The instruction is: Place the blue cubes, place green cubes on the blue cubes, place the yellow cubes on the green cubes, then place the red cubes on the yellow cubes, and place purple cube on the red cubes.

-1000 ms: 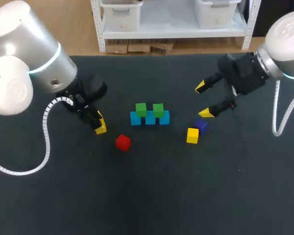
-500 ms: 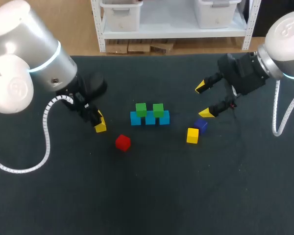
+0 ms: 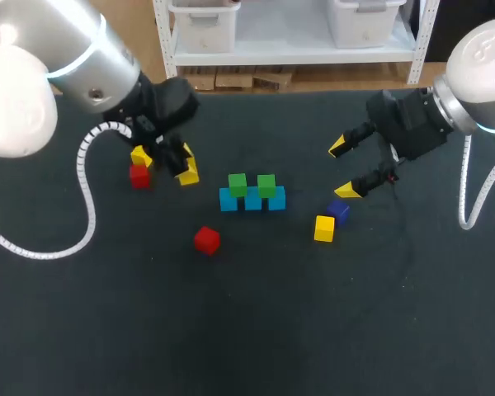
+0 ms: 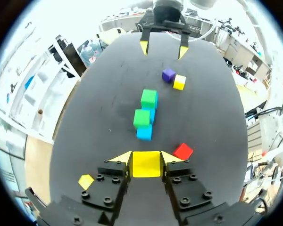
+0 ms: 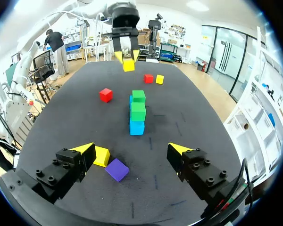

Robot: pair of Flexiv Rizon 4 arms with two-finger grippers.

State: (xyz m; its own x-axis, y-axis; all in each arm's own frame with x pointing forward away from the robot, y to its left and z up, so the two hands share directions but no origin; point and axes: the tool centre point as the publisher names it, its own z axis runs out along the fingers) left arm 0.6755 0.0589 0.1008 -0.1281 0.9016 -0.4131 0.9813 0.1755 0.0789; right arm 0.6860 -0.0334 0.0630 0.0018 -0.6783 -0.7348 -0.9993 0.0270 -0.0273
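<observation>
Our left gripper (image 4: 146,159) is closed on a yellow cube (image 4: 146,165). Straight ahead of it sit the green cubes (image 4: 142,118) atop the blue row (image 4: 144,133), which runs lengthwise away from it. Our right gripper (image 3: 344,169) hangs wide open and empty, beyond the stack.

Table (image 3: 256,330): covered in dark cloth
Centre: blue cubes (image 3: 252,200), set in a row
Right: yellow cube (image 3: 324,228) beside purple cube (image 3: 339,211)
Left: red cube (image 3: 139,176), second yellow cube (image 3: 141,155)
Front: second red cube (image 3: 206,239)
</observation>
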